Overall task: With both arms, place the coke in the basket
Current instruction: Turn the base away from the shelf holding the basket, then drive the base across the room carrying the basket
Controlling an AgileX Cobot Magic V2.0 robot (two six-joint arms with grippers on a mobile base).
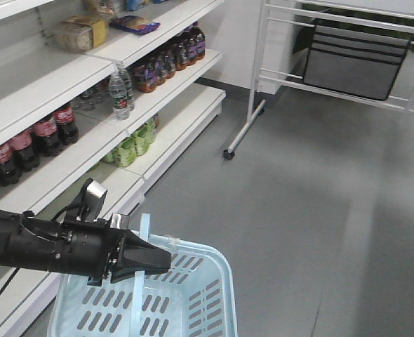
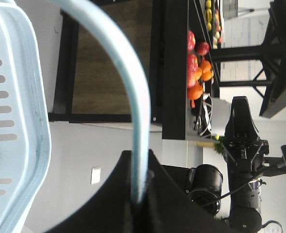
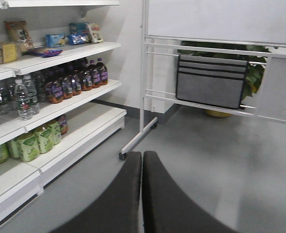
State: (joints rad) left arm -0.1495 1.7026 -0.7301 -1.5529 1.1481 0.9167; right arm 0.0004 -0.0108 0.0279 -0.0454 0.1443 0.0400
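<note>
The light blue basket point(image 1: 219, 275) hangs at the bottom of the front view, beside the shelf unit. My left gripper point(image 1: 162, 260) is shut on the basket's thin blue handle point(image 1: 144, 232). In the left wrist view the handle point(image 2: 131, 92) runs down between the black jaws of the left gripper point(image 2: 139, 160), with the basket's slotted wall point(image 2: 17, 121) to the left. My right gripper point(image 3: 142, 155) is shut with nothing in it, over the grey floor, facing the shelves. The other black arm point(image 2: 243, 145) shows at the right of the left wrist view. The coke is on the shelves at the left of the front view.
White shelves point(image 1: 59, 165) on the left carry dark cola bottles with red labels point(image 1: 35, 137), water bottles point(image 1: 121, 93) and green bottles point(image 1: 130, 149). A white wheeled rack point(image 1: 252, 116) with a grey bag point(image 1: 354, 60) stands at the back. Grey floor point(image 1: 312, 210) lies to the right.
</note>
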